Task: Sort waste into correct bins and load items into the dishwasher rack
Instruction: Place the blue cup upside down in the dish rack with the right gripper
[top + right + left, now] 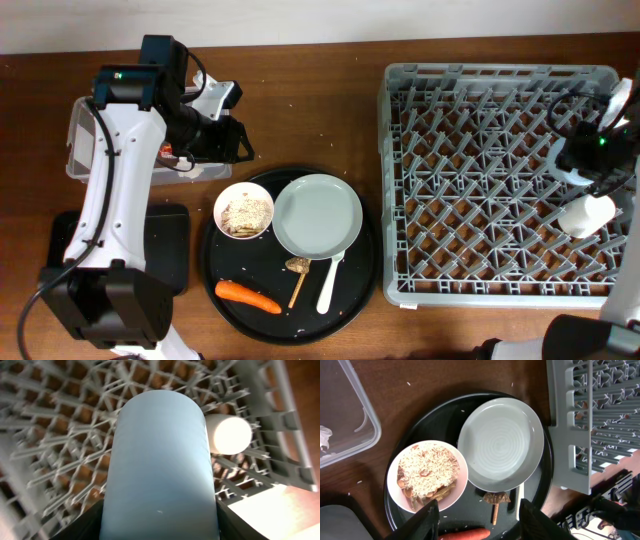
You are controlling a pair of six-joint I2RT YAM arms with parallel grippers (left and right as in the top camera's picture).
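**Blue cup gripped over the rack, leftovers on the round tray**

Nearest the desk's front edge, an orange carrot (247, 295) lies on the large round black tray (365, 285). A thin wooden stick (297, 291) and a white plastic utensil (329, 287) lie just beside it. The stick's far end meets a brown food lump (297, 265), which sits at the near rim of the pale round plate (317, 215).

The plate is bare. Just to its left on the same tray stands the white bowl (222, 205), heaped with beige grainy scraps (245, 213).

Off the tray to the left, a shallow black rectangular tray (168, 245) rests on the desk (300, 110), partly hidden by the left arm.

Farther back, the left gripper (479, 510) hangs between the round tray and the clear plastic tub (78, 150). Its fingers are apart and hold nothing. A small white tissue wad (324, 439) lies in the tub.

On the right sits the large grey dishwasher rack (480, 180), with a small white cup (588, 215) near its right wall. Above the lattice floor, the right gripper (159, 515) has its fingers clamped on the small light-blue cup (159, 450), close beside the white one.
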